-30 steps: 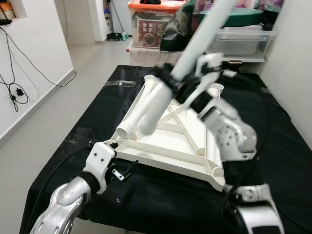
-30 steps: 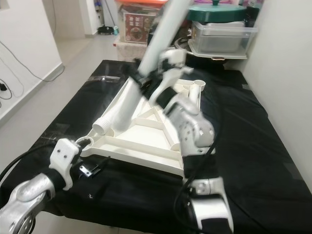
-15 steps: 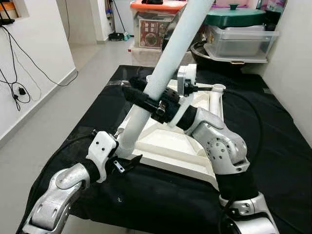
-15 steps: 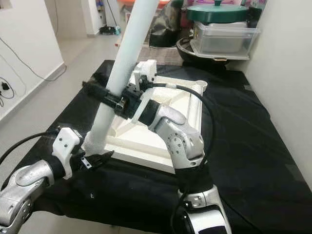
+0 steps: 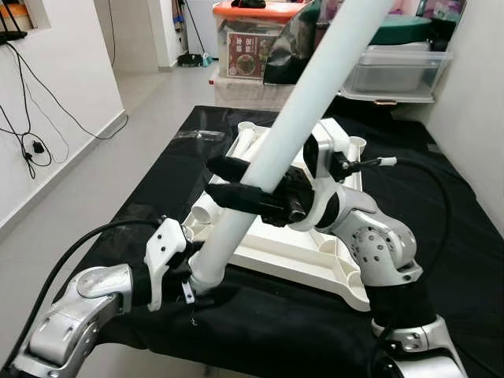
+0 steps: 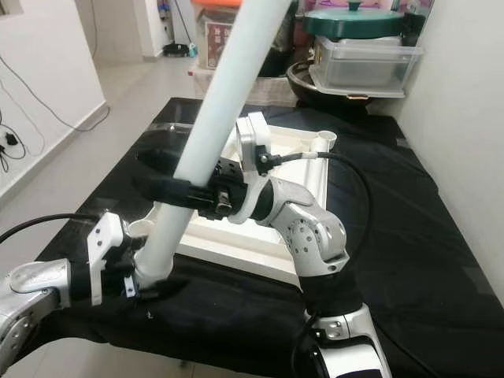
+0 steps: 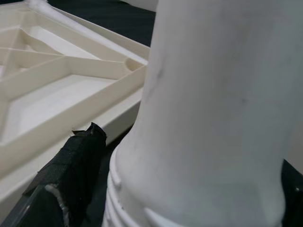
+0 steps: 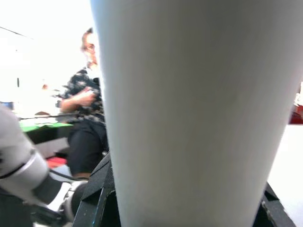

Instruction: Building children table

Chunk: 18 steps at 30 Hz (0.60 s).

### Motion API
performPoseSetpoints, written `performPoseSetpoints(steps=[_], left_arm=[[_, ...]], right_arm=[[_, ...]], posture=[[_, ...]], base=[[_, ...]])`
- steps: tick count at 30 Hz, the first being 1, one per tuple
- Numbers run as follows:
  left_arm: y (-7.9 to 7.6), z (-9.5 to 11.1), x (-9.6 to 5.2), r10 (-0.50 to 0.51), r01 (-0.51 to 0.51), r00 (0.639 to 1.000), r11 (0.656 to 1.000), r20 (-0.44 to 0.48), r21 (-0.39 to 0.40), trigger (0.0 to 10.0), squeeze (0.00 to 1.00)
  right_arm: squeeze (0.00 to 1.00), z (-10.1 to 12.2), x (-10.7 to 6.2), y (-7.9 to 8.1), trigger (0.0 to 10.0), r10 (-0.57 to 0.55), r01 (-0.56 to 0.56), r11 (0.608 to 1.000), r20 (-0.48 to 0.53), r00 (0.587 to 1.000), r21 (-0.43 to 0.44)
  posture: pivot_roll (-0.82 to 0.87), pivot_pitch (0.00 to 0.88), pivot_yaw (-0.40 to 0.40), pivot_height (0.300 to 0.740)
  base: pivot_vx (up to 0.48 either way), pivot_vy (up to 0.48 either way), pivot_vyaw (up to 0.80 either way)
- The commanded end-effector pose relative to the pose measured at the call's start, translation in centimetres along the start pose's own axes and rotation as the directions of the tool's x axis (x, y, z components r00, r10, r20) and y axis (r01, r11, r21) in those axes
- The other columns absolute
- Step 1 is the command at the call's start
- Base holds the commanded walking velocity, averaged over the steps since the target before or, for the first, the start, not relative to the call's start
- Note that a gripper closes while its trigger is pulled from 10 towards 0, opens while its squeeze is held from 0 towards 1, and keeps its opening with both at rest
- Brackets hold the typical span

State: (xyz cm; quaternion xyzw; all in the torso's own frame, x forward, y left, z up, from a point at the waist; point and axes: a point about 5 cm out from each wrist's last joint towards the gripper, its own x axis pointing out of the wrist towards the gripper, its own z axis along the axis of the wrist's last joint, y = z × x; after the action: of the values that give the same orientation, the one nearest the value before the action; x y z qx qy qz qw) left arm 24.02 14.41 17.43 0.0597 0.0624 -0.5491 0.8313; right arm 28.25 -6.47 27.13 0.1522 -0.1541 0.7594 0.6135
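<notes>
A long white table leg (image 5: 303, 98) slants from low on my left up toward the right. My right gripper (image 5: 236, 183) is shut on the leg at its middle, one black finger on each side. The leg's threaded lower end (image 7: 199, 156) sits in my left gripper (image 5: 194, 285), which is still open around it just in front of the tabletop's near left corner. The white tabletop (image 5: 315, 264) lies upside down on the black-covered table (image 5: 457, 236), its ribs facing up. A second white leg (image 5: 201, 213) lies on it, open end toward me.
Leg sockets (image 5: 354, 143) stand up at the tabletop's far corners. Storage boxes (image 5: 252, 43) and a clear tub (image 5: 402, 69) are stacked behind the table. Cables (image 5: 27, 146) hang on the left wall. A seated person (image 8: 85, 123) appears in the right wrist view.
The right gripper has swung the leg down and toward me, so its threaded end passed the tabletop's near edge. The left gripper, open beside the corner before, now has that end between its open fingers.
</notes>
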Motion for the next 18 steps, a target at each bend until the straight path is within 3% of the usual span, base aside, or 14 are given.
performPoseSetpoints(steps=[1, 3, 4, 6, 16, 17, 18], left_arm=[[-1.8, 2.0, 1.3, -0.144, 0.141, 0.987, 0.989, 0.077, 0.043, 10.0, 0.0], [-2.2, 2.5, 1.3, -0.185, 0.182, 0.978, 0.983, 0.094, 0.035, 10.0, 0.0], [-2.9, 3.2, 1.2, -0.271, 0.269, 0.958, 0.963, 0.097, 0.03, 10.0, 0.0], [-3.1, 3.3, 1.1, -0.306, 0.303, 0.949, 0.952, 0.082, 0.041, 10.0, 0.0], [-3.3, 4.0, 1.1, -0.394, 0.389, 0.919, 0.916, 0.025, 0.1, 10.0, 0.0], [-3.3, 4.3, 1.1, -0.406, 0.402, 0.913, 0.91, 0.027, 0.104, 8.7, 0.0], [-3.3, 4.3, 1.1, -0.406, 0.402, 0.913, 0.91, 0.027, 0.104, 8.7, 0.0]], right_arm=[[0.0, -0.6, 2.7, 1.0, 0.0, 0.172, -0.176, 0.983, 0.068, 0.983, 0.052], [0.0, -0.5, 2.9, 1.1, 0.0, 0.199, -0.203, 0.978, 0.078, 0.977, 0.056], [0.0, -0.5, 3.3, 1.3, 0.0, 0.24, -0.248, 0.966, 0.101, 0.965, 0.075], [0.0, -0.4, 3.5, 1.4, 0.0, 0.256, -0.266, 0.96, 0.114, 0.96, 0.086], [0.0, -0.6, 4.2, 1.8, 0.0, 0.32, -0.339, 0.931, 0.147, 0.936, 0.134], [0.0, -0.9, 4.3, 2.0, 0.0, 0.33, -0.352, 0.924, 0.154, 0.931, 0.148], [0.0, -0.9, 4.3, 2.0, 0.0, 0.33, -0.352, 0.924, 0.154, 0.931, 0.148]], posture=[[0.12, 0.0, -0.027, 0.74], [0.13, 0.0, -0.028, 0.74], [0.13, 0.0, -0.032, 0.74], [0.13, 0.0, -0.032, 0.74], [0.13, 0.0, -0.025, 0.74], [0.13, 0.0, -0.022, 0.74], [0.13, 0.0, -0.022, 0.74]], base=[[0.0, 0.0, 0.0], [0.0, 0.0, 0.0], [0.0, 0.0, 0.0], [0.0, 0.0, 0.0], [0.0, 0.0, 0.0], [0.0, 0.0, 0.0], [0.0, 0.0, 0.0]])
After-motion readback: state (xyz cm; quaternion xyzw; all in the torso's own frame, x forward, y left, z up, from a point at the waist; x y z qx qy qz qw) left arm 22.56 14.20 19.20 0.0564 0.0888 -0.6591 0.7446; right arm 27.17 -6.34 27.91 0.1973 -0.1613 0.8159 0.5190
